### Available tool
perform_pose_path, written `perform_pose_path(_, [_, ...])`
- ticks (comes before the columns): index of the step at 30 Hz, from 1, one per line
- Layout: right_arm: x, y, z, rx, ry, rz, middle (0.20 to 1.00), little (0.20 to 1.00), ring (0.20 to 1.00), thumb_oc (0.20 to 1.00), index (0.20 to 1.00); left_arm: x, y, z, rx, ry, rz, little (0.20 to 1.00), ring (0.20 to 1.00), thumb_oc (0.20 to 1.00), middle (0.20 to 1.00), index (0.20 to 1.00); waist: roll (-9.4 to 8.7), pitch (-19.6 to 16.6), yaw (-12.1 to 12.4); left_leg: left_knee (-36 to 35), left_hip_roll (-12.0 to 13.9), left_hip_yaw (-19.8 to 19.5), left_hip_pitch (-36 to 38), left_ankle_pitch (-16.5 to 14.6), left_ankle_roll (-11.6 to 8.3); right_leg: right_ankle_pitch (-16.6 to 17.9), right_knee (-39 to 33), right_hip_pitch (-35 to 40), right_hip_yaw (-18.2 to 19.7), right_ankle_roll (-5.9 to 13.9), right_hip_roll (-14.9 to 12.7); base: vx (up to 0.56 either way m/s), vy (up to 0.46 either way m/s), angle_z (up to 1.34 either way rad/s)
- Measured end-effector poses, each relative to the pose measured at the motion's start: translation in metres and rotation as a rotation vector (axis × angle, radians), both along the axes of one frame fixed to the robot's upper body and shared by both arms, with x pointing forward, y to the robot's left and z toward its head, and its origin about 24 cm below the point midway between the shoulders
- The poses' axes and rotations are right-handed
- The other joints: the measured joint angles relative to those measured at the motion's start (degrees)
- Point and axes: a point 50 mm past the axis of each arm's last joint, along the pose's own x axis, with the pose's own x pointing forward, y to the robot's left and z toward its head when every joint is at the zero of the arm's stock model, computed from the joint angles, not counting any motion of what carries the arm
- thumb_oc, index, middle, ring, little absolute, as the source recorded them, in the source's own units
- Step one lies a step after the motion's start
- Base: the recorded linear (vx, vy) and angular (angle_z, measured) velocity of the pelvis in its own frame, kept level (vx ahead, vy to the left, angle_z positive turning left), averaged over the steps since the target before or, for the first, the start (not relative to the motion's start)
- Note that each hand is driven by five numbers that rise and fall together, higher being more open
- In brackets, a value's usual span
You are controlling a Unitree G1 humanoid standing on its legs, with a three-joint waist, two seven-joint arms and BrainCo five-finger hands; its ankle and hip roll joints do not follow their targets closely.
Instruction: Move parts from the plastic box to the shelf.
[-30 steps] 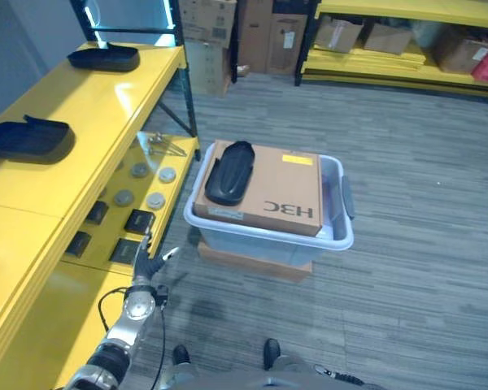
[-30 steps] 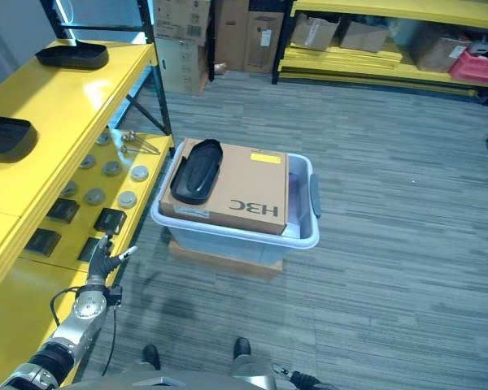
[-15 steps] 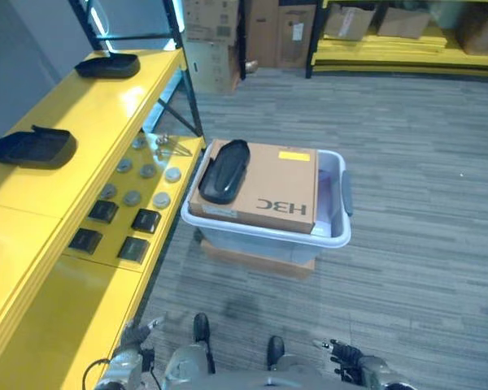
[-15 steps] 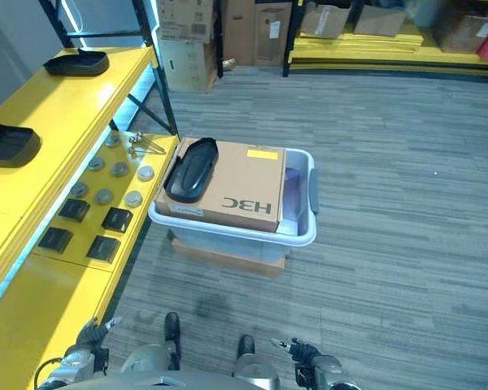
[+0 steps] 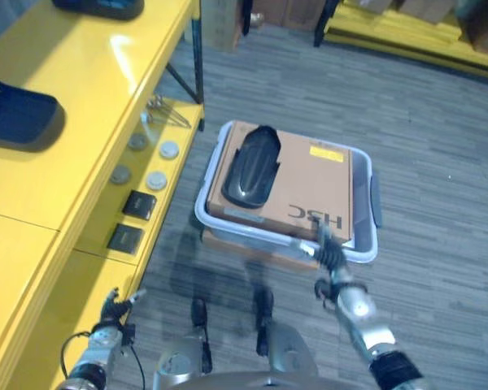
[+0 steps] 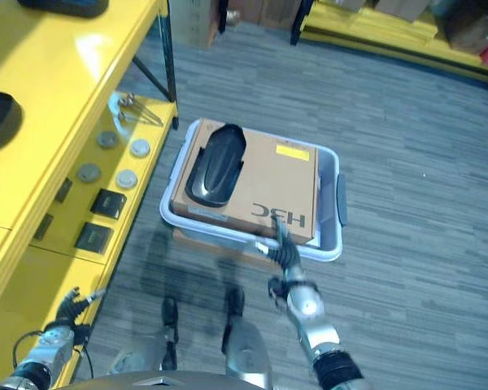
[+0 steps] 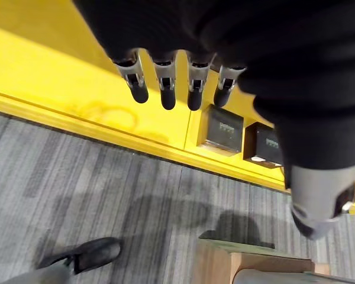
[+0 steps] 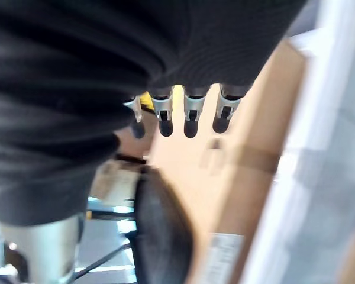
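One black part [image 5: 250,169] lies on the carton [image 5: 309,191] in the box [image 5: 366,244], not yet moved; another [image 5: 16,118] sits on the shelf [image 5: 89,89]. The right hand [image 5: 332,264], fingers straight, reaches toward the box; the left hand [image 5: 112,307] hangs open and empty.

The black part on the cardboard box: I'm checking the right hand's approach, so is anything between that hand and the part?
Nothing visible stands between them. The right hand is at the near rim of the plastic box, fingers straight. From there to the black part lies only the flat top of the cardboard box it rests on.
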Motion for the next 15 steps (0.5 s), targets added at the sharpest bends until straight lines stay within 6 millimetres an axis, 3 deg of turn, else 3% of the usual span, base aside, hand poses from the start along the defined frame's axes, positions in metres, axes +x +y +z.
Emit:
perform_pose_path(2, [0.002, -0.003, 0.019, -0.051, -0.076, 0.008, 1.0, 1.0, 1.0, 1.0, 1.0, -0.008, -0.004, -0.005, -0.023, 0.02, 0.019, 1.0, 1.0, 1.0, 1.0, 1.0, -0.71, 0.0, 0.1, 0.0, -1.2, -0.3, 0.5, -0.9, -0.84, 3.5, -2.9, 1.8, 1.1, -0.41, 0.0, 0.09, -0.027, 0.1])
perform_pose_path(5, [0.018, -0.016, 0.041, -0.127, -0.127, -0.049, 1.0, 1.0, 1.0, 1.0, 1.0, -0.028, -0.025, -0.02, -0.088, 0.076, 0.007, 1.0, 1.0, 1.0, 1.0, 1.0, 0.23, 0.6, 0.7, 0.0, -0.7, -0.3, 0.8, -1.8, -2.11, 8.6, -7.1, 3.5, 1.0, -1.72, 0.9, 0.04, -0.023, -0.09])
perform_pose_path(8, [0.035, -0.03, 0.056, -0.21, -0.141, -0.117, 1.0, 1.0, 1.0, 1.0, 1.0, -0.03, -0.049, -0.027, -0.127, 0.1, -0.076, 1.0, 1.0, 1.0, 1.0, 1.0, 1.63, 2.1, 0.9, 0.0, 0.4, -0.9, -0.1, -1.9, -2.65, 8.7, -7.1, 3.1, 0.6, -2.09, 2.0, -0.01, -0.023, -0.01])
perform_pose_path(11, [0.058, -0.036, 0.072, -0.264, -0.159, -0.187, 1.0, 1.0, 1.0, 1.0, 1.0, -0.022, -0.055, -0.026, -0.134, 0.09, -0.113, 1.0, 1.0, 1.0, 1.0, 1.0, 2.51, 3.5, 1.3, 0.0, 1.4, -1.6, -0.8, -1.8, -3.4, 8.6, -7.1, 2.8, -0.6, -2.33, 2.9, -0.02, -0.035, 0.09])
perform_pose_path(12, [0.073, -0.033, 0.091, -0.277, -0.201, -0.222, 1.0, 1.0, 1.0, 1.0, 1.0, -0.014, -0.057, -0.023, -0.133, 0.065, -0.134, 1.0, 1.0, 1.0, 1.0, 1.0, 3.07, 4.1, 2.3, 0.0, 1.7, -1.6, -1.6, -1.3, -3.37, 8.6, -7.0, 1.6, -0.7, -2.53, 3.3, -0.04, -0.031, 0.08])
perform_pose_path(15, [0.092, -0.031, 0.128, -0.314, -0.282, -0.263, 1.0, 1.0, 1.0, 1.0, 1.0, 0.008, -0.062, -0.015, -0.131, 0.013, -0.172, 1.0, 1.0, 1.0, 1.0, 1.0, 4.32, 7.0, 3.5, 0.0, 1.8, -3.2, -3.1, -0.7, -3.62, 9.1, -6.7, 0.7, -2.1, -3.06, 3.3, -0.06, -0.007, 0.19])
